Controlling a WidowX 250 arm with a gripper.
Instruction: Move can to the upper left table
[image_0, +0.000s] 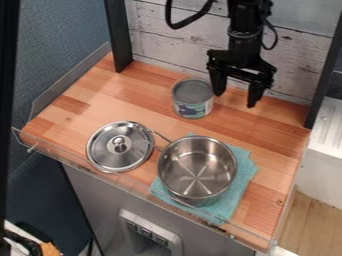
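Upright on the wooden tabletop (77, 112), toward its back edge and left of its middle in the view: the can (192, 104), with a grey top and a patterned label around its side. Stands just beside the gripper (236, 99), outside its spread fingers, at the left one in the view; too close there to tell touching from apart. Hangs from the top of the view, pointing down and open, with nothing held between the fingers.

Toward the front from the can, a round metal lid (137, 152), lying flat, knob up. To its right, a metal pot (198, 165), open at the top, set on a folded blue-green cloth (245, 177). Points its handle (161, 135) back and left, between the lid and the can, ending close by the lid's rim.

At the upper left, a dark post (119, 37), rising by the back edge and bounding the table's corner there. At the right, a second dark post (326, 67). Behind, a wall of pale planks (177, 37); along the front, a low transparent guard (120, 186).
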